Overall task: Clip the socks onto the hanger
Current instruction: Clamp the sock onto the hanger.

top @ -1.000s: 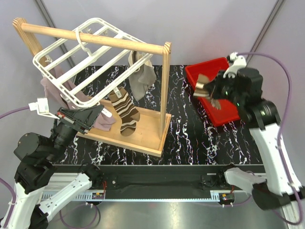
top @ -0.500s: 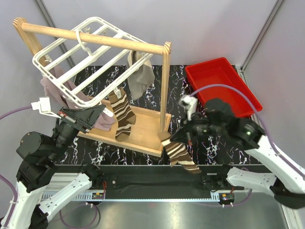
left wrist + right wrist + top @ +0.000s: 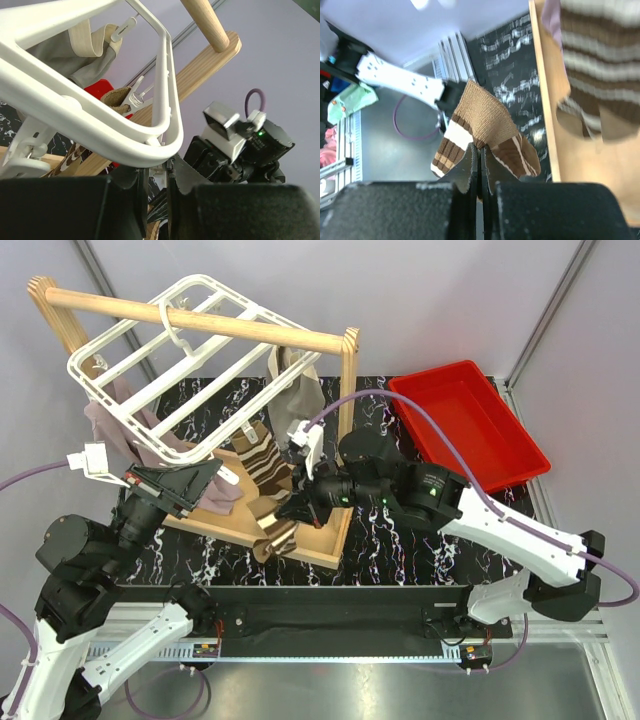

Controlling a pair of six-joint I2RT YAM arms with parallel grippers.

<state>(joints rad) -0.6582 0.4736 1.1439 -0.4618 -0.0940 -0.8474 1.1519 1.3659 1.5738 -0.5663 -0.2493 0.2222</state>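
Marbled table (image 3: 375,415): 1 sock (image 3: 262,462) on hanger (image 3: 75,109), 2nd sock (image 3: 480,120) in R claw (image 3: 480,172).

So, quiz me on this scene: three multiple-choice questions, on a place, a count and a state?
1. Where is the red bin? A) far right of the table B) near left corner C) the floor
2. How many striped socks show? A) one B) two C) four
3. The right gripper is: A) wide open B) shut on a sock C) out of sight
Answers: 1 A: it sits at the table's far right. 2 B: hanging sock on the hanger, held sock in the jaws. 3 B: its fingers pinch striped fabric.
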